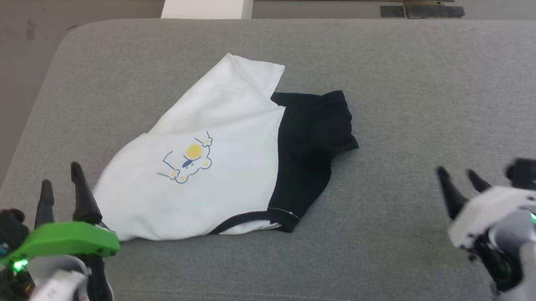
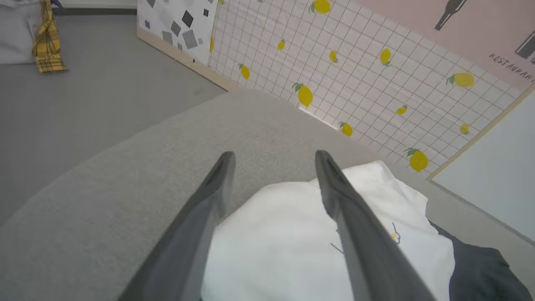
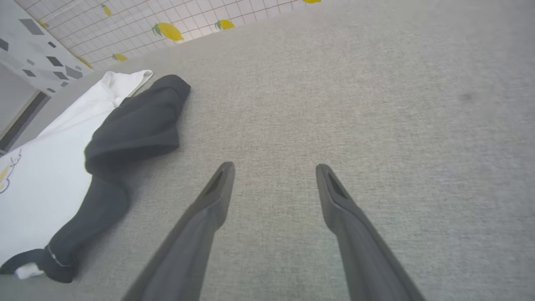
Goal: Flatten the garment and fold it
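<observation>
Now the garment (image 1: 214, 171) lies mostly spread out, left of centre on the bench. Both sets of jaws are apart: the left gripper (image 1: 60, 175) is beside its white edge and the right gripper (image 1: 456, 172) is far off. It is best to grab two corners and pull slowly.

The head camera looks forward and down from above the near edge of the grey pad (image 1: 407, 92). It takes in the whole shirt (image 1: 214, 171) at middle distance, with the left pincer (image 1: 60, 174) at lower left and the right pincer (image 1: 456, 171) at lower right. The left wrist camera sits low and close over the shirt's white edge, facing the lemon-print panel (image 2: 355, 75). The right wrist camera sits low over bare pad, facing that same panel, with the shirt's black sleeve at its left. All three views share the shirt; both wrist views share the panel.
</observation>
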### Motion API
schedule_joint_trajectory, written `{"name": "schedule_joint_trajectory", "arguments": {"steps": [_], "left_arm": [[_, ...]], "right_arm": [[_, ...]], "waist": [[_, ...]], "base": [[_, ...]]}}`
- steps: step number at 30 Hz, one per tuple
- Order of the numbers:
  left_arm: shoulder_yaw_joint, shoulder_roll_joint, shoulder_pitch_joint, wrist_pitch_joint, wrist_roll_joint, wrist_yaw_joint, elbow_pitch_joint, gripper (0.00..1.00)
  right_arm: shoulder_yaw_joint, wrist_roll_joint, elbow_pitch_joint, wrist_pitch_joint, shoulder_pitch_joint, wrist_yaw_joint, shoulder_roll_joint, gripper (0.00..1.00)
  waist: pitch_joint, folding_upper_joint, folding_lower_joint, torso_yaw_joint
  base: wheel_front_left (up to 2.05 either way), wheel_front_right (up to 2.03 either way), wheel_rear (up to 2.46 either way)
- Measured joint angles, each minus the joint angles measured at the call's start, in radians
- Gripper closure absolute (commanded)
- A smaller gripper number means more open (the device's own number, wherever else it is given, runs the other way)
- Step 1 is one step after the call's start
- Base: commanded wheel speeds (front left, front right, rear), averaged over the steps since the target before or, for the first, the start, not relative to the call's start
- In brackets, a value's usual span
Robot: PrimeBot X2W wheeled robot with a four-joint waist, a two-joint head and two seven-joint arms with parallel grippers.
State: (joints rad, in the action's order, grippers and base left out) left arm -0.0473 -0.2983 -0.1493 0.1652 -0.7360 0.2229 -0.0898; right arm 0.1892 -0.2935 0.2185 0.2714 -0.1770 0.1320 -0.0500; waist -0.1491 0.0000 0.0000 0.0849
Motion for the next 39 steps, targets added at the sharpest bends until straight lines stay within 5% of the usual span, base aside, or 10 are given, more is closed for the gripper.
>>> {"name": "schedule_joint_trajectory", "arguments": {"steps": [6,9,20,26,27,28,35,39], "left_arm": [[-0.002,0.030,0.058,0.088,0.161,-0.006,0.011,0.00],[0.024,0.094,0.061,0.092,0.229,-0.021,0.063,0.00],[0.042,0.198,0.028,0.093,0.324,-0.119,0.040,0.00],[0.055,0.218,0.014,0.093,0.342,-0.149,0.016,0.00],[0.058,0.221,0.014,0.093,0.342,-0.153,0.013,0.00],[0.062,0.224,0.014,0.093,0.344,-0.157,0.008,0.00],[0.078,0.234,0.015,0.093,0.351,-0.170,-0.021,0.00],[0.092,0.235,0.019,0.093,0.361,-0.179,-0.030,0.00]], "right_arm": [[-0.192,0.031,0.022,0.100,-0.145,0.000,0.000,0.00],[-0.273,0.089,0.101,0.189,-0.285,0.000,0.001,0.00],[-0.306,0.336,0.451,0.347,-0.515,0.000,0.001,0.00],[-0.322,0.327,0.500,0.344,-0.546,0.000,-0.005,0.02],[-0.322,0.315,0.502,0.334,-0.549,0.000,-0.006,0.66],[-0.322,0.296,0.503,0.312,-0.551,0.000,-0.007,1.00],[-0.240,0.138,0.457,0.128,-0.549,0.000,0.000,1.00],[-0.127,0.123,0.350,0.107,-0.520,0.001,-0.079,1.00]], "waist": [[-0.015,0.0000,0.0000,0.025],[-0.038,0.0000,0.0000,0.042],[-0.116,0.0000,0.0000,0.119],[-0.150,0.0000,0.0000,0.151],[-0.152,0.0000,0.0000,0.153],[-0.153,0.0000,0.0000,0.153],[-0.120,0.0000,0.0000,0.138],[-0.084,0.0000,0.0000,0.119]], "base": [[0.00,0.00,0.00],[0.00,0.00,0.00],[0.00,0.00,0.00],[0.00,0.00,0.00],[0.00,0.00,0.00],[0.00,0.00,0.00],[0.00,0.00,0.00],[0.00,0.00,0.00]]}}
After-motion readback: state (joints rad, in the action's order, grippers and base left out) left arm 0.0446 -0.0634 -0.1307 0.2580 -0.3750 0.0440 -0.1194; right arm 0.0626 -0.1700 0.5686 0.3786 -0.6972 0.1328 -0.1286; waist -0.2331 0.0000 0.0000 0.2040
